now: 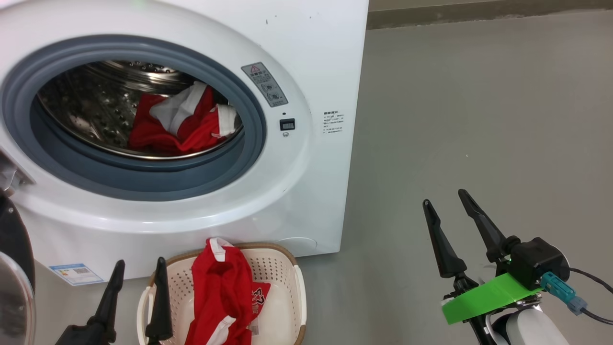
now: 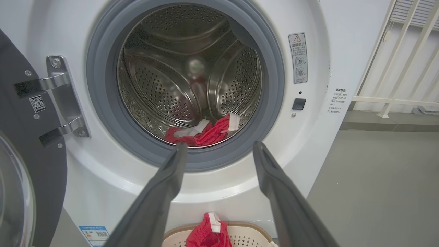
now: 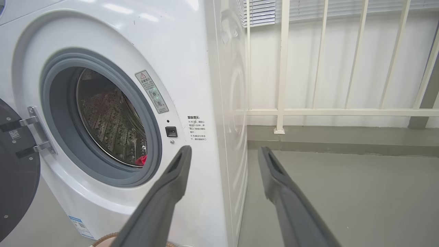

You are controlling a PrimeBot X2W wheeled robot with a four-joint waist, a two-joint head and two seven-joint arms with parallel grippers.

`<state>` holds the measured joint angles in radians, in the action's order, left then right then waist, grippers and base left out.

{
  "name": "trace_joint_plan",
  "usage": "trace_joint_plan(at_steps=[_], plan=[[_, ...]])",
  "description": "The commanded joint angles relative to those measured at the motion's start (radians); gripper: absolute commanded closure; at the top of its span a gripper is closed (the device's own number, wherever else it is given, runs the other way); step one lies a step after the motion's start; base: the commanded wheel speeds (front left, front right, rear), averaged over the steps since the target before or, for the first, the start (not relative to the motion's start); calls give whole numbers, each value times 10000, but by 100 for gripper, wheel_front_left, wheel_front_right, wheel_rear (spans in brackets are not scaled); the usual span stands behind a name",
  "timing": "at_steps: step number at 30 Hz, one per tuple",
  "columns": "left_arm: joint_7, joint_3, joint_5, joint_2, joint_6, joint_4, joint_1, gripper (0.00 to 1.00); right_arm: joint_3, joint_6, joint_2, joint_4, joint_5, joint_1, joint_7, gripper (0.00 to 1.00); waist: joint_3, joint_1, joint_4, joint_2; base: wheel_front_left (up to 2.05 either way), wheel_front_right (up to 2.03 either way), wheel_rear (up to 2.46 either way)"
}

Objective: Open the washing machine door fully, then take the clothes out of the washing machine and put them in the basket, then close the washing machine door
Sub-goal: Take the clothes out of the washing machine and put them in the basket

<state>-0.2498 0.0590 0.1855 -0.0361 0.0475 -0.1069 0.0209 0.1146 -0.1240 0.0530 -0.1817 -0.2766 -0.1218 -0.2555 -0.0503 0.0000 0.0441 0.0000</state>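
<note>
Clothes [image 1: 179, 127] of bright red with white bands lie bunched low in the steel drum [image 1: 81, 110] of the washing machine [image 1: 306, 57], toward the right side of the opening and just behind the grey rubber ring [image 1: 143, 177]. Another red garment [image 1: 220, 292] is draped inside the basket [image 1: 299, 292], with one fold rising above the back rim. The basket sits on the grey floor [image 1: 479, 120] directly below the opening, close against the machine's base.

The washing machine door [image 1: 12, 239] stands open on its metal hinge [image 2: 63, 99] at the left of the machine, its black rim and glass window at the left edge of the head view.

The left gripper [image 1: 140, 261] is spread wide and holds nothing. One finger is left of the basket and the other is over its left rim, and its wrist view looks straight into the drum. The right gripper [image 1: 444, 197] is also spread and empty, over bare floor to the right of the machine, well apart from the clothes and the basket. Its wrist view takes in the machine's front right corner and a white railing [image 3: 284, 68].
</note>
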Motion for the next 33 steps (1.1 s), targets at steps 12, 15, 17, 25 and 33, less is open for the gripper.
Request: trace_joint_plan(at_steps=[12, 15, 17, 25, 33], plan=[[-120, 238, 25, -141, -66, 251, -416, 0, 134, -67, -28, 399, 200, -181, -63, 0, -378, 0, -100, 0, 0, 0, 0], [-120, 223, 58, -141, -57, 182, -685, 0, 129, -67, -28, 440, 228, -280, -63, 0, -596, 0, -135, 0, 0, 0, 0], [-120, 227, 68, -141, -34, 127, -932, 0, 117, -67, -28, 491, 254, -350, -63, 0, -775, 0, -165, 0, 0, 0, 0], [-120, 212, -184, -172, 365, -637, -2496, 0, 70, -67, -28, 592, 399, -705, -63, 0, -1657, 0, -352, 0, 0, 0, 0], [-120, 174, 234, -228, 680, -2449, -4696, 0, 29, -67, -28, 680, 623, -1157, -63, 0, -2567, 0, -466, 0, 0, 0, 0]])
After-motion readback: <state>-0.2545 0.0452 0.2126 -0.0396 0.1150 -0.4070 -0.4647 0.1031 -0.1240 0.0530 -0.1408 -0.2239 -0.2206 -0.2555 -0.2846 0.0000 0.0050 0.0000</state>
